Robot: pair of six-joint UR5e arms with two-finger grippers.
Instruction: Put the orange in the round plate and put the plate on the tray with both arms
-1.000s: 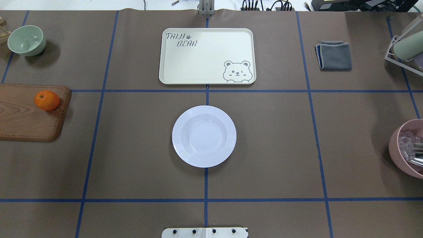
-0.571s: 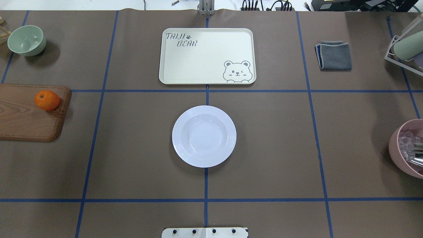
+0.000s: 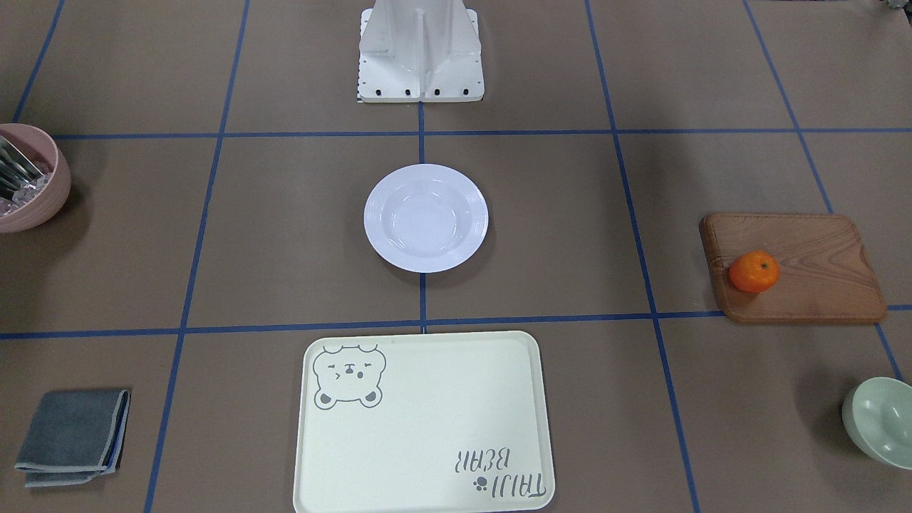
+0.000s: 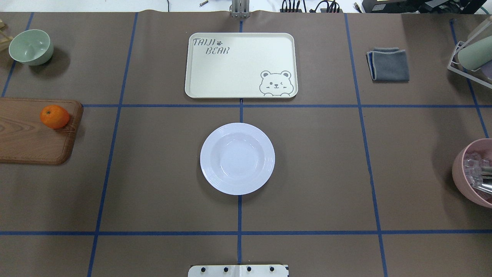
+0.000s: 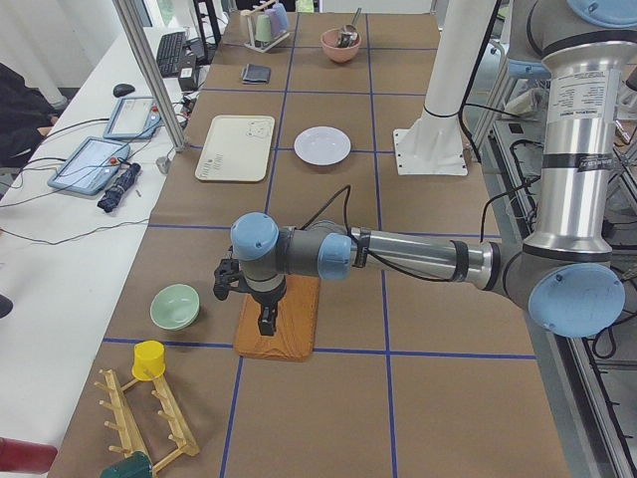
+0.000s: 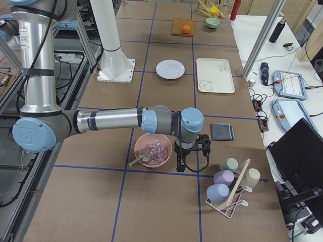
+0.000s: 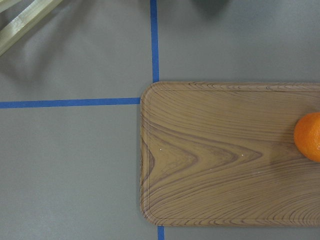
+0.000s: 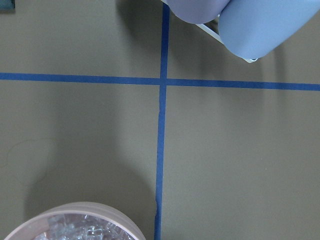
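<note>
Orange (image 4: 55,116) on wooden board (image 4: 23,146) at worktop's left, stem dot upward. Round plate (image 4: 237,158) central, rim up. Tray (image 4: 238,65) beyond it, apart, long axis left-to-right. Left tool (image 5: 267,324) over board, right tool (image 6: 191,162) beside pink bowl (image 6: 137,147); the two far apart.

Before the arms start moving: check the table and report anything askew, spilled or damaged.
Nothing stands out. The orange rests whole on the wooden board, the round plate sits upright and empty at the table's centre, the tray lies flat and empty, and the grey cloth is neatly folded.
</note>
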